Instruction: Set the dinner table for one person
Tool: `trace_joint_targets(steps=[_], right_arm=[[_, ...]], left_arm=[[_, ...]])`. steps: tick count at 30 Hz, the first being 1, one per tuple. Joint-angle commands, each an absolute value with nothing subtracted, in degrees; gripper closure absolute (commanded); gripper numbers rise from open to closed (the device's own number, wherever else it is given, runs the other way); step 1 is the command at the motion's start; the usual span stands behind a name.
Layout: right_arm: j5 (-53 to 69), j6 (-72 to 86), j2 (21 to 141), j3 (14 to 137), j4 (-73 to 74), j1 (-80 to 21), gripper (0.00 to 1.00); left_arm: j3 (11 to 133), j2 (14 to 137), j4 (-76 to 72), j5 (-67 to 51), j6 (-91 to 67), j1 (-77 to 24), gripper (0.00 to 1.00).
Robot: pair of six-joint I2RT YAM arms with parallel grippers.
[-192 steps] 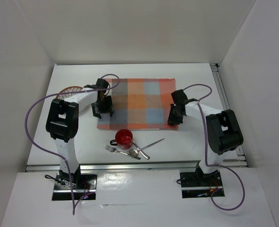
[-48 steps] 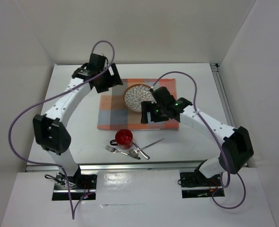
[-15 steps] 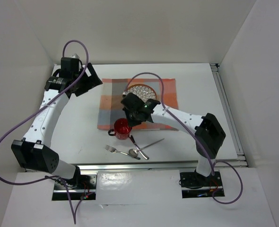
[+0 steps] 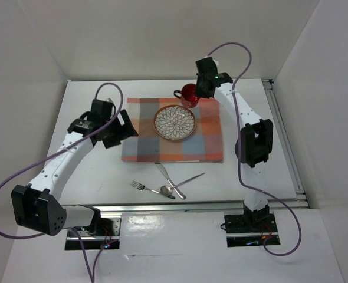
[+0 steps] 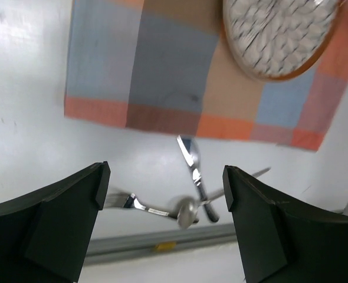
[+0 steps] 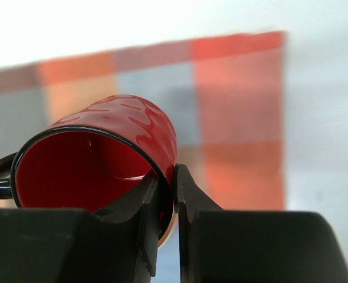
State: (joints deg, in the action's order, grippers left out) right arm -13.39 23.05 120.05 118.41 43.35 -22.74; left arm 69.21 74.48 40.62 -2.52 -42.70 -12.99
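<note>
While the right gripper (image 6: 175,177) clamps the red mug (image 6: 97,153) rim, I'd lower it level at one o'clock of the plate (image 4: 174,122).

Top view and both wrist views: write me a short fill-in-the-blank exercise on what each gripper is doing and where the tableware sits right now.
1. The right gripper pinches the red mug by its ____.
2. The left gripper is ____ and holds nothing.
3. Of plate and cutlery, only the ____ lies on the mat.

Missing words: rim; open; plate.
</note>
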Motion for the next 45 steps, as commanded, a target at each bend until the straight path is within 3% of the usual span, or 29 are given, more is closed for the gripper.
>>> trace_joint_targets(steps=[1, 8, 26, 32, 33, 37, 45], right_arm=[[-12.1, 22.8, 125.4, 127.6, 46.4, -18.6, 1.0], [-10.4, 23.4, 134.0, 136.2, 47.5, -12.8, 1.0], [-13.9, 24.0, 138.9, 131.4, 44.6, -10.4, 0.98], [-11.3, 24.0, 138.4, 131.4, 44.0, -10.4, 0.58], [-11.3, 24.0, 137.8, 131.4, 44.0, -10.4, 0.38], [-10.8, 23.5, 135.4, 131.4, 44.0, -10.4, 0.04], [-10.2, 22.3, 122.9, 121.3, 43.3, -10.9, 0.01]], left_arm=[[63.3, 72.0, 40.3, -3.8, -48.5, -16.1, 0.04], [57.9, 70.8, 42.7, -2.0, -56.3, -21.4, 0.04], [57.9, 76.5, 48.6, 1.2, -62.0, -29.2, 0.01], [54.7, 76.5, 49.7, 0.0, -64.5, -29.2, 0.01], [54.7, 76.5, 49.7, 0.0, -65.8, -29.7, 0.01], [52.3, 75.1, 50.4, -1.1, -68.6, -30.2, 0.05], [55.5, 77.7, 48.9, -1.2, -70.2, -33.0, 0.14]])
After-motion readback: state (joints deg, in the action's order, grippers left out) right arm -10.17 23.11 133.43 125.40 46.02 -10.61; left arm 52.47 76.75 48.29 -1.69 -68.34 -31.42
